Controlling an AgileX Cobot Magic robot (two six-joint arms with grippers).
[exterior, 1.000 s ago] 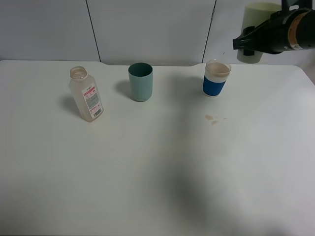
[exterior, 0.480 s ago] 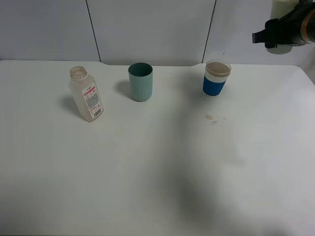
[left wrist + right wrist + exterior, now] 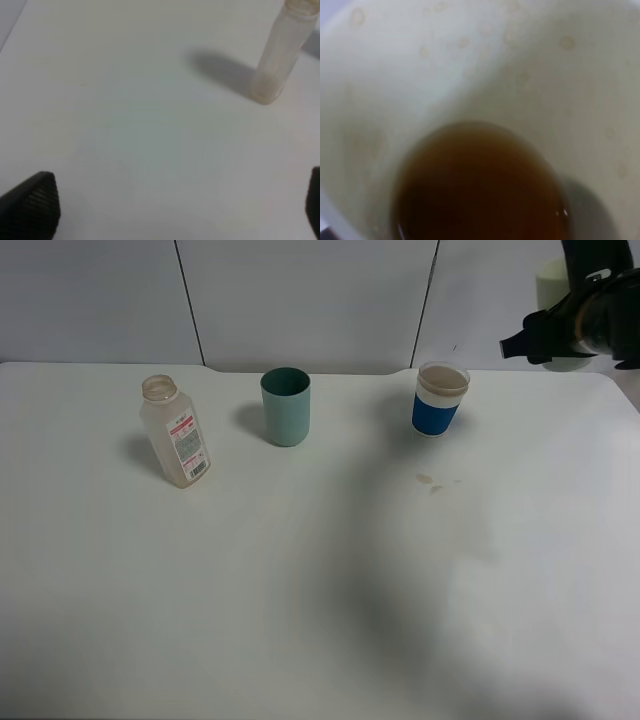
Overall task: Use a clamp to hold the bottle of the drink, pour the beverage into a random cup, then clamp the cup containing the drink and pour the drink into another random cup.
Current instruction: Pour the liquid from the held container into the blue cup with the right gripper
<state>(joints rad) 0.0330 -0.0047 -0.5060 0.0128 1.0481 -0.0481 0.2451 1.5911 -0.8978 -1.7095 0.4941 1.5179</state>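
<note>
Nearest, bare desk (image 3: 200,620) under a soft shadow (image 3: 400,580). Over its left part, the left end effector (image 3: 172,212), absent from the high view; in its own wrist view only two dark fingertips (image 3: 30,210) at the frame edges, spread wide and holding nothing, near the bottle of the drink (image 3: 176,445). Farther in, right of centre, small brown drips (image 3: 430,480) on the desk.

Beyond, a row from left to right: bottle standing uncapped, seemingly drained; dark teal tumbler (image 3: 286,406); blue-banded cup (image 3: 439,400), upright, seemingly empty.

Farthest, at the far right and raised off the desk, the right end effector (image 3: 572,325), clamped on the pale yellow-green tumbler (image 3: 551,285); in its wrist view, beverage pooled in the tumbler's bottom.

Judged stage: first pour done, second pour not yet begun; probably left, pouring the drink into another cup and setting the tumbler down.

Hard to make out: right jaws, hidden behind the wrist; tumbler mostly covered, arm cut by the frame edge; any drink in the blue-banded cup; inside of the teal tumbler; any residue in the bottle.
</note>
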